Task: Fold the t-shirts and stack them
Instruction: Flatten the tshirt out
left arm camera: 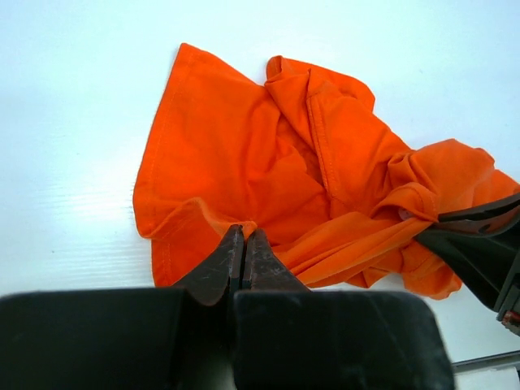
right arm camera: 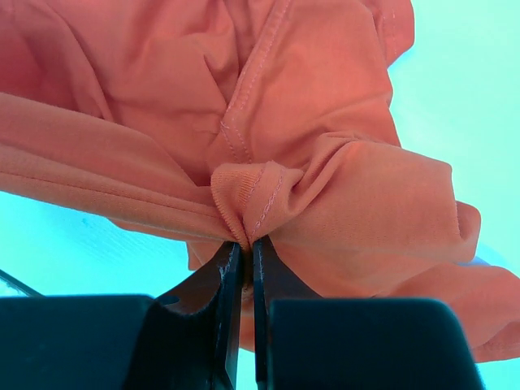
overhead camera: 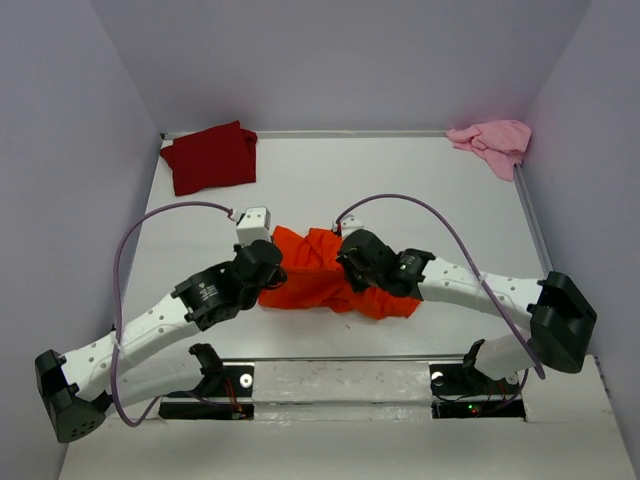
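**White table, orange t-shirt caught between two tools**

Pale walls close in the table (overhead camera: 400, 180) in the overhead view. The orange t-shirt (overhead camera: 320, 275) lies crumpled near the front, between the left tool (overhead camera: 278, 272) and the right tool (overhead camera: 343, 262). Its long axis runs left to right. The dark red t-shirt (overhead camera: 210, 158) sits folded in the far left corner and the pink t-shirt (overhead camera: 492, 142) is bunched in the far right, both well apart from the arms.

From the left wrist, the left tool (left arm camera: 244, 237) is closed tight at the near hem, apparently pinching a little cloth. The orange t-shirt (left arm camera: 244, 162) spreads away from it and to its right, where the right tool (left arm camera: 418, 227) grips the bunched end.

From the right wrist, the right tool (right arm camera: 242, 244) is clamped narrow on a gathered seam. The orange t-shirt (right arm camera: 325, 122) fans out ahead. Pulling the tools apart along that axis would likely open it flat.
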Controlling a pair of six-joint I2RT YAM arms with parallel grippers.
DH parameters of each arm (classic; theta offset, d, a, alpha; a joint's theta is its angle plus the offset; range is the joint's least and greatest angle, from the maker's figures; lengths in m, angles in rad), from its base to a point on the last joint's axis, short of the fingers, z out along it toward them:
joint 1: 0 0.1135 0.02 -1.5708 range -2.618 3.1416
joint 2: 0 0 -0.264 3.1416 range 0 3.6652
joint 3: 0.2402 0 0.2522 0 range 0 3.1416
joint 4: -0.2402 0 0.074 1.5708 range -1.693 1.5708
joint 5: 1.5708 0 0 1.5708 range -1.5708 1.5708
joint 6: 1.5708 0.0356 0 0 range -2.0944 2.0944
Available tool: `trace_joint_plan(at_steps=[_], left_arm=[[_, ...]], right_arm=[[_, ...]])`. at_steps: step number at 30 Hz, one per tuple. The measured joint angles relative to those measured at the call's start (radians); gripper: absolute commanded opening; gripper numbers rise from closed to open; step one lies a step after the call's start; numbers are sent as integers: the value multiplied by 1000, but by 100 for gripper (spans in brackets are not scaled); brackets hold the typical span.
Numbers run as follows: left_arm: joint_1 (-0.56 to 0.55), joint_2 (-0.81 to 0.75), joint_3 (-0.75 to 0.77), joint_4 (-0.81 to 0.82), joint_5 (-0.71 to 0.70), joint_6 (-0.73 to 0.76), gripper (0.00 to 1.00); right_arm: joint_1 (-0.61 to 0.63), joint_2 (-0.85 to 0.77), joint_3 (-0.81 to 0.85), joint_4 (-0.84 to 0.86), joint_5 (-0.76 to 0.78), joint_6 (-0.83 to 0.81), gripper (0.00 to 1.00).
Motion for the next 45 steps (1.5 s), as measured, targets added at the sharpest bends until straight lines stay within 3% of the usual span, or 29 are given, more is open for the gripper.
trace_joint_plan(at_steps=[8, 13, 19, 21, 23, 24, 27, 40, 45], left_arm=[[1, -10, 14, -23, -17, -2, 0], [3, -10, 14, -26, -27, 0, 0], [32, -13, 30, -66, -100, 31, 0], [35, -13, 32, -70, -108, 38, 0], [35, -13, 32, -72, -111, 43, 0], [35, -13, 32, -72, -113, 46, 0], [35, -13, 32, -73, -114, 53, 0], [42, -23, 32, -79, -112, 64, 0], [42, -25, 32, -79, -112, 66, 0]], right_arm=[[4, -2, 0, 8, 14, 29, 1], [5, -30, 0, 3, 23, 40, 37], [-14, -48, -11, -105, 94, 36, 41], [-19, -45, -14, -126, 102, 37, 36], [-21, -40, -14, -138, 103, 38, 25], [-21, -37, -14, -141, 105, 41, 12], [-21, -31, -17, -145, 108, 42, 0], [-41, -13, 1, -213, 198, 42, 0], [-135, -21, 69, -275, 274, 42, 0]])
